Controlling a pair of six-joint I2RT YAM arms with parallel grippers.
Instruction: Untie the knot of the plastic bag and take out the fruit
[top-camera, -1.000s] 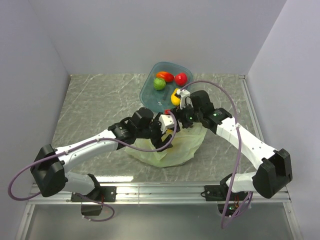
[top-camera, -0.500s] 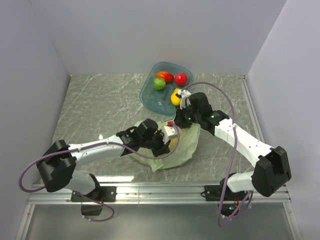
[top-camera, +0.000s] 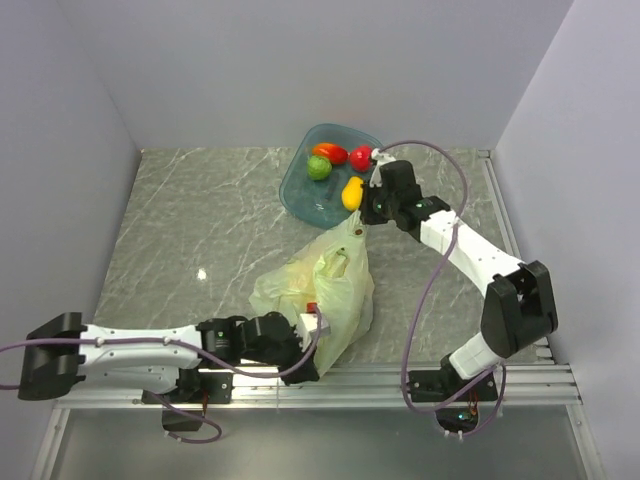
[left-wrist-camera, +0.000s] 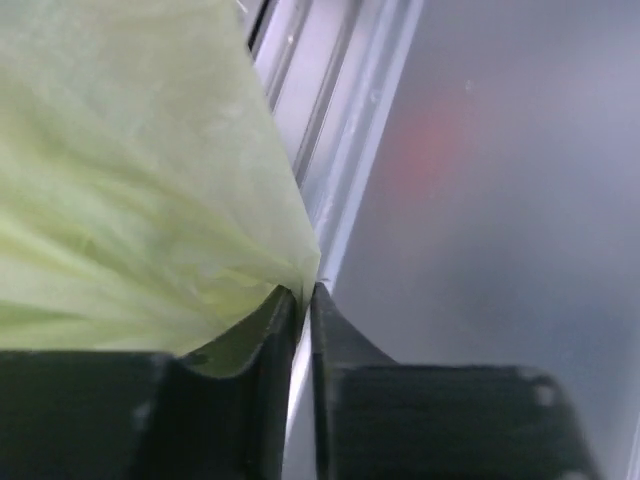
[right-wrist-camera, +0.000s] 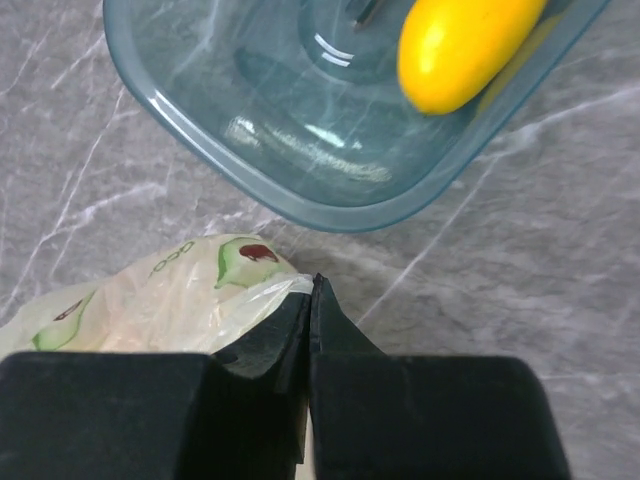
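the plastic bag (top-camera: 322, 285) lies stretched across the table (top-camera: 200, 210), the left gripper (left-wrist-camera: 303, 300) clenched on its near end at the front rail, the right gripper (right-wrist-camera: 311, 292) pinching its far end beside the teal bowl (top-camera: 292, 186).

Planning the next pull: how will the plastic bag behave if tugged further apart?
Probably floppy: the plastic bag sags and creases between the left end effector and the right end effector, holding no shape. Likely light: it looks thin and see-through. It may slip or tear, since each pinches only a thin edge.
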